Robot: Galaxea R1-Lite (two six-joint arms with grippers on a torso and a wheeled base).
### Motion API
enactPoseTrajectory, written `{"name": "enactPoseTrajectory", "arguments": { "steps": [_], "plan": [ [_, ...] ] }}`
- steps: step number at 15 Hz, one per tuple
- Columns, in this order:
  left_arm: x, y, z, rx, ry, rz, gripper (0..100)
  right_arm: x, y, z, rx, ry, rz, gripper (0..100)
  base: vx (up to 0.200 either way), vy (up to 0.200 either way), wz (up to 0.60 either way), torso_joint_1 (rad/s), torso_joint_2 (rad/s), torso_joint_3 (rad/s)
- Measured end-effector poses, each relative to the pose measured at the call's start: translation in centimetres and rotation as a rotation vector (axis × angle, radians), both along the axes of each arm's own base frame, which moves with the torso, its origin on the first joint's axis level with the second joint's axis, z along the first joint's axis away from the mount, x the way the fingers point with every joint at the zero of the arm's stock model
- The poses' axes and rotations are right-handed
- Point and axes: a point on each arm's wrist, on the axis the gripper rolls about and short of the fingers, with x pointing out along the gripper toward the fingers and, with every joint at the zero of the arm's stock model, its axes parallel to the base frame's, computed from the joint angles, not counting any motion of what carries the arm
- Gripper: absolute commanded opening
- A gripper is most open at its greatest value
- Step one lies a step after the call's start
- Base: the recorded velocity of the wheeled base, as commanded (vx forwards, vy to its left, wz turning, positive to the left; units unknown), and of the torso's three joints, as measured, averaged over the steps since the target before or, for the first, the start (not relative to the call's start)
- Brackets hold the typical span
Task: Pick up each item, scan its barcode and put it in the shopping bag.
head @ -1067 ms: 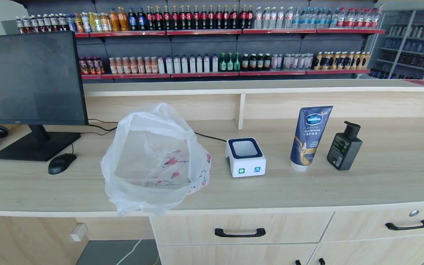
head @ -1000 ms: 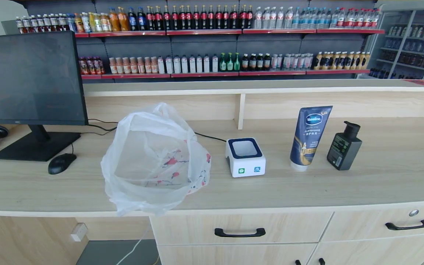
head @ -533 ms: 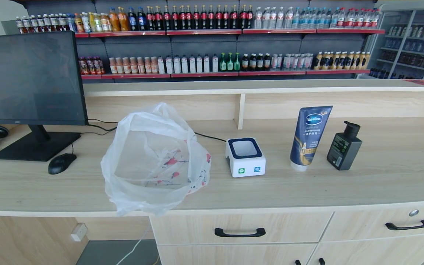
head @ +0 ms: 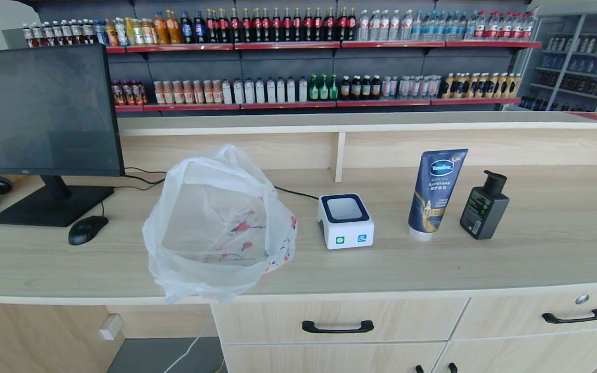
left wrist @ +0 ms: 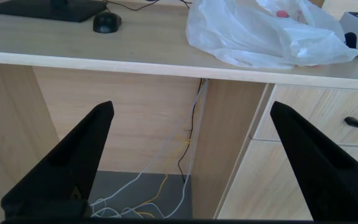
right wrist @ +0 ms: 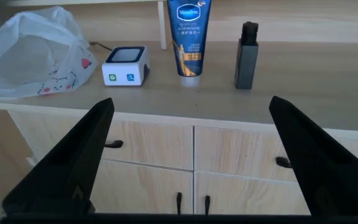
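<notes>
With nothing moved lately, the blue plastic tube (head: 436, 194) and black pump bottle (head: 484, 207) are left upright on the wooden table (head: 537, 248), unpicked; left end effector (left wrist: 191, 109) and right end effector (right wrist: 191, 102) are held wide open, empty.

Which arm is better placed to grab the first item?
Probably the right: the lotion tube and pump bottle stand right of the scanner, facing the right end effector; the left end effector faces the shopping bag.
</notes>
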Motion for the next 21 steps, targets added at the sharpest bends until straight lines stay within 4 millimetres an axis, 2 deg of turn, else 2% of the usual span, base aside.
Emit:
{"name": "enactPoseTrajectory", "arguments": {
  "steps": [5, 7, 10, 12, 15, 18, 21],
  "plan": [
    [0.0, 0.0, 0.0, 0.0, 0.0, 0.0, 100, 3.8, 0.9, 3.4, 0.295, 0.123, 0.203, 100, 0.0, 0.0, 0.0, 0.0, 0.0, 0.0],
    [0.0, 0.0, 0.0, 0.0, 0.0, 0.0, 100, 6.3, 1.7, 5.1, 0.448, 0.143, 0.241, 100, 0.0, 0.0, 0.0, 0.0, 0.0, 0.0],
    [0.0, 0.0, 0.0, 0.0, 0.0, 0.0, 100, 11.0, 3.3, 7.3, 0.655, 0.081, 0.305, 100, 0.0, 0.0, 0.0, 0.0, 0.0, 0.0],
    [0.0, 0.0, 0.0, 0.0, 0.0, 0.001, 100, 13.9, 4.4, 7.8, 0.741, 0.033, 0.345, 100, 0.0, 0.0, 0.0, 0.0, 0.0, 0.0],
    [0.0, 0.0, 0.0, 0.0, 0.0, 0.001, 100, 17.4, 5.6, 6.9, 0.805, 0.017, 0.365, 100, 0.0, 0.0, 0.0, 0.0, 0.0, 0.0],
    [0.0, 0.0, 0.0, 0.0, 0.001, 0.001, 100, 20.6, 5.8, 5.8, 0.808, 0.021, 0.322, 100, 0.0, 0.0, 0.0, 0.0, 0.0, 0.0],
    [0.0, 0.0, 0.0, 0.0, 0.001, 0.001, 100, 23.5, 5.8, 5.8, 0.779, -0.036, 0.296, 100, 0.0, 0.0, 0.0, 0.0, 0.0, 0.0]
  ]
}}
